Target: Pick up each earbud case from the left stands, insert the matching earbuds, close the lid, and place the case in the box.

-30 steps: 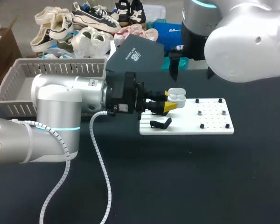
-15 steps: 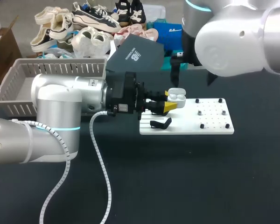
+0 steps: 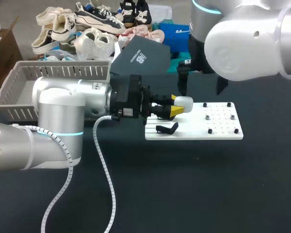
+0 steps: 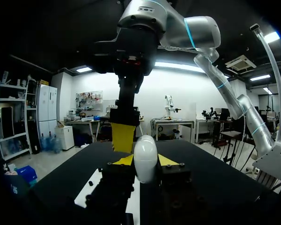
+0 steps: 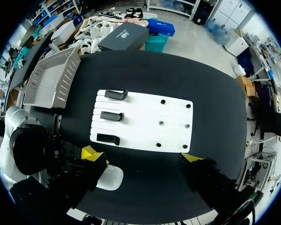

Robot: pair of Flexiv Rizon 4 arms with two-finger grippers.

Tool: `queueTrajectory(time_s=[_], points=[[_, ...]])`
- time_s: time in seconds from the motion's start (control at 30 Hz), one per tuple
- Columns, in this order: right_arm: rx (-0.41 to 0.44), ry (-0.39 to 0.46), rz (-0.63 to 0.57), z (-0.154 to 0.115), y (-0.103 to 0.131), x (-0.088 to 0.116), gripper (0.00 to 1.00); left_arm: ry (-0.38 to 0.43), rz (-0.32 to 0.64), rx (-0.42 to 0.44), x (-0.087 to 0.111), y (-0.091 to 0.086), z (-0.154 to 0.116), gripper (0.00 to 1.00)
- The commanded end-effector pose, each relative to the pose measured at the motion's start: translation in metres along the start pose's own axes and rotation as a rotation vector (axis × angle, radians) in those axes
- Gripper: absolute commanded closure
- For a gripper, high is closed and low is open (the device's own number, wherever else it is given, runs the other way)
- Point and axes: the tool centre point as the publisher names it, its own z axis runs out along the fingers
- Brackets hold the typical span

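Observation:
A white earbud case [image 3: 185, 102] with its lid down is held sideways over the left end of the white board [image 3: 218, 127]. My left gripper [image 3: 177, 108] is shut on it. In the left wrist view the case [image 4: 146, 158] sits between the yellow fingertips [image 4: 166, 161]. My right gripper [image 3: 202, 86] hangs open just behind and above the case, one finger close over it. From the right wrist view the case [image 5: 110, 178] lies beside one finger of the open right gripper [image 5: 141, 155]. One black stand [image 3: 167, 128] shows on the board; three stands [image 5: 112, 116] show from above.
A grey slatted basket [image 3: 53, 73] stands at the back left, seen also in the right wrist view as the basket [image 5: 54, 77]. A dark shoebox [image 3: 140, 57] lies behind the board. Small black pegs [image 3: 210, 131] stud the board's right half.
The case's lid was open with the earbuds showing; now it is down. My right gripper has come lower and nearer to the case. The left arm has not moved.

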Motion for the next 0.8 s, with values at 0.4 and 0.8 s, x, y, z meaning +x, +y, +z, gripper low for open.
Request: queueTrajectory(time_s=[0.4, 0.8], points=[[-0.002, -0.250, -0.108, -0.032, -0.018, 0.030, 0.00, -0.065, -0.066, -0.134, -0.012, 0.008, -0.044, 1.00], [-0.033, -0.265, -0.095, -0.033, -0.033, 0.043, 0.00, 0.037, -0.071, -0.370, -0.033, 0.001, -0.127, 1.00]])
